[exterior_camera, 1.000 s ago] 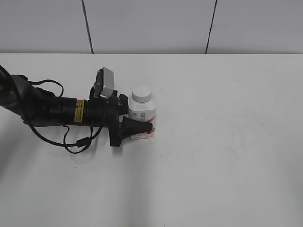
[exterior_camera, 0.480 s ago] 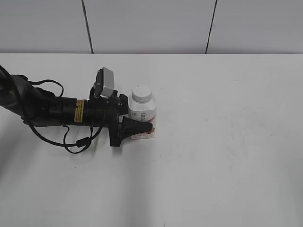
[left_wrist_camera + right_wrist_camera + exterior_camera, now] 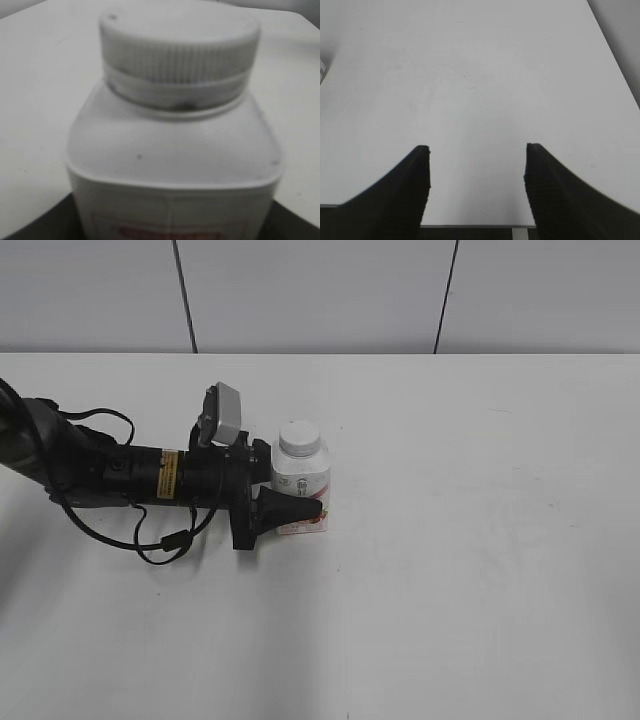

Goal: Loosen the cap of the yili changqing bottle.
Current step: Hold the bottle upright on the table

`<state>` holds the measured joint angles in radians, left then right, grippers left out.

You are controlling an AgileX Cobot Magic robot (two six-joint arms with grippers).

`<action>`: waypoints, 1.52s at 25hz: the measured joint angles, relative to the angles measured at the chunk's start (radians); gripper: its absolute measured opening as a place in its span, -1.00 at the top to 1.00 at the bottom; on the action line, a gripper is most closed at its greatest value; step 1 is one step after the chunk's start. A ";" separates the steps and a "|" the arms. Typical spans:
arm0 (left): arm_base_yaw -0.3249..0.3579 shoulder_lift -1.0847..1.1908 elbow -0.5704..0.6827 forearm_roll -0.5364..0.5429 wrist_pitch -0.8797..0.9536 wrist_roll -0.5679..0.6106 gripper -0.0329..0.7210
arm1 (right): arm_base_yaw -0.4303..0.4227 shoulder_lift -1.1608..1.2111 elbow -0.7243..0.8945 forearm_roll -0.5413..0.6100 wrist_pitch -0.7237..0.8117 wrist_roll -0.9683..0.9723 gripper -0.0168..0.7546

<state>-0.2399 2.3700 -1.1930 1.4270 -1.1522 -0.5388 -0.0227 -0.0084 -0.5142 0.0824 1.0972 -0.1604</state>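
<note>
The yili changqing bottle (image 3: 300,490) stands upright on the bench (image 3: 480,540), its lower body between the fingers of the left gripper (image 3: 290,508). The near finger lies across the front of the label; the far finger is hidden behind the bottle. The fingers appear closed on the body, though actual contact pressure cannot be confirmed from the exterior view. In the left wrist view the bottle (image 3: 172,165) fills the frame, with dark finger edges at both lower corners, consistent with a low grasp on the body.

Judgement: the left arm lies low along the bench and grips well below the neck so that the bottle is braced against turning while the top is left free.

The cap (image 3: 299,437) sits above the left fingers, fully exposed and apparently seated; the left wrist view shows the cap (image 3: 180,47) with its ribbed side unobstructed and a ring below it.

The right gripper (image 3: 476,185) has its fingers spread wide with nothing between them, only bare bench ahead. It is absent from the exterior view, hence well apart from the bottle.

Judgement: loosening is not yet begun; the right fingers must approach from above and close on the ribbed side.
</note>
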 joint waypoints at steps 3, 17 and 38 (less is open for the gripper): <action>0.000 0.000 0.000 0.000 0.000 0.000 -0.20 | 0.000 0.000 0.000 0.000 0.000 0.000 -0.29; 0.000 0.004 0.000 0.008 -0.020 0.000 -0.19 | 0.000 0.000 0.000 0.000 0.000 0.000 -0.29; -0.020 0.004 0.000 0.014 -0.021 0.000 -0.19 | 0.000 0.054 -0.001 0.124 -0.020 -0.003 -0.29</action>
<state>-0.2602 2.3740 -1.1930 1.4408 -1.1734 -0.5385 -0.0227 0.0454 -0.5153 0.2068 1.0767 -0.1633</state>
